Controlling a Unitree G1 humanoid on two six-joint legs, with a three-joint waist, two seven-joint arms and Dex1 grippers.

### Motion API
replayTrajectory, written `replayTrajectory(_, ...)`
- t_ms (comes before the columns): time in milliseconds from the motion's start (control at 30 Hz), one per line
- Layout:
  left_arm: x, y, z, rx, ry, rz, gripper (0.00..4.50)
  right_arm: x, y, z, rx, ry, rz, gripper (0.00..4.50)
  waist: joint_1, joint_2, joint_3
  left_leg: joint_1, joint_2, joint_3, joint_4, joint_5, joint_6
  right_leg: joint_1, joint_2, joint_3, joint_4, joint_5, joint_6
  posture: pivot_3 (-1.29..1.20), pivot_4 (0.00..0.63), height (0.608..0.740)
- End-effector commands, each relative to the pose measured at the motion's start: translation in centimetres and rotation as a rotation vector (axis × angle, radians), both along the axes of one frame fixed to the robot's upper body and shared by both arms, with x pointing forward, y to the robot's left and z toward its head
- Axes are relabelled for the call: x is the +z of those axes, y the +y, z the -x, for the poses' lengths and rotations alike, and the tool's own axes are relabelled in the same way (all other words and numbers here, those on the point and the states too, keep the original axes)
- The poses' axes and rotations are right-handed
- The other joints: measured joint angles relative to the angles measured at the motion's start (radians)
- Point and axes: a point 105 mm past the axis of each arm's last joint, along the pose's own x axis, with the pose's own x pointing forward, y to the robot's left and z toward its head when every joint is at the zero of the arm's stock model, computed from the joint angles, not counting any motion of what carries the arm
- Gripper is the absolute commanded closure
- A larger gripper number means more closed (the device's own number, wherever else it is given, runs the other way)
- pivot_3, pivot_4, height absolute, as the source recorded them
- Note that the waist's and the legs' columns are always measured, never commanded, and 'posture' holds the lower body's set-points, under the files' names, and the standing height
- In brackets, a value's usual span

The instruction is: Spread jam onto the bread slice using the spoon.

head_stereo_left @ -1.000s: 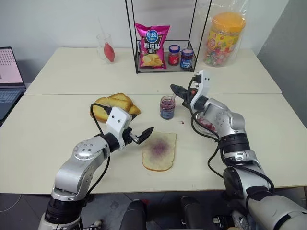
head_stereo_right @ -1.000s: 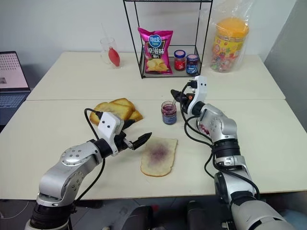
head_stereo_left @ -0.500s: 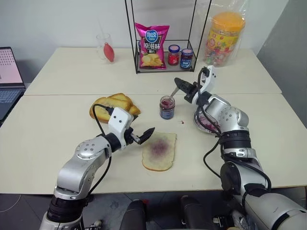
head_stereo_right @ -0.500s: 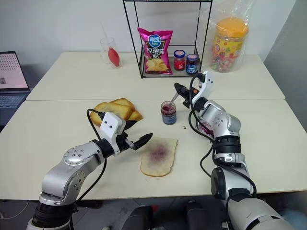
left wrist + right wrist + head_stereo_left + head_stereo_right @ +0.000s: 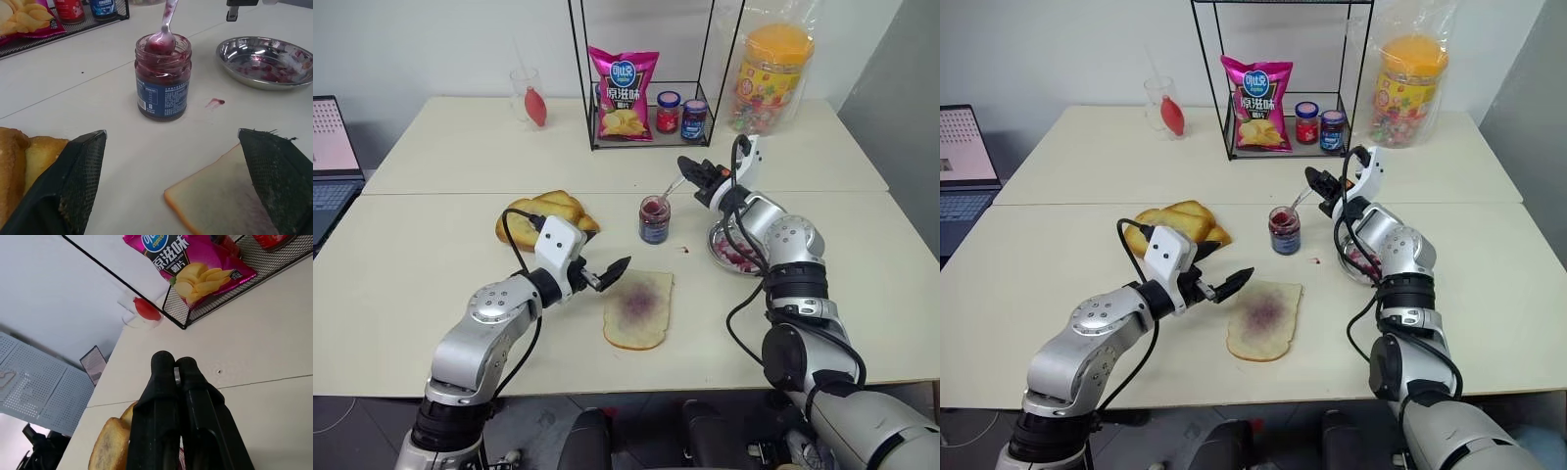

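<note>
One bread slice [image 5: 640, 309], one jam [image 5: 655, 219] jar, one spoon [image 5: 164, 30], two lidded jars [image 5: 680, 117], maybe three toasts [image 5: 546, 216].

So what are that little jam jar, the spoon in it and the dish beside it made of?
The jam jar looks like clear glass: the dark jam shows through it. The spoon seems to be polished metal, silvery under red smears. The dish looks like shiny steel, mirroring its surroundings.

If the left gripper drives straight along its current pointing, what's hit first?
Likely the small clear glass jam jar: the open left gripper points toward it. The pale white bread slice lies lower, off to the side. Depth is uncertain.
</note>
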Motion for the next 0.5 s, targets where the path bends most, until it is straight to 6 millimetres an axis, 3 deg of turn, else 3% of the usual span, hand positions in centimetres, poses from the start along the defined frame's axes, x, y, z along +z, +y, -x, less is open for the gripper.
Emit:
replayTrajectory(33,1.5,-0.4,0.0,-0.024,-0.073,0.012,0.00,2.4,-0.5,0.0,-0.006,-0.055,-0.058,4.45,0.000,0.000,0.000,0.000,0.000,0.000,0.000,0.000,0.000,0.000,0.000,0.000,0.000,0.000,0.000,0.00,0.150,0.740)
replayTrajectory(500,2.7,0.5,0.6,-0.043,-0.126,0.019,0.00,4.5,-2.0,1.3,-0.007,-0.084,-0.144,4.45,0.000,0.000,0.000,0.000,0.000,0.000,0.000,0.000,0.000,0.000,0.000,0.000,0.000,0.000,0.000,0.00,0.150,0.740)
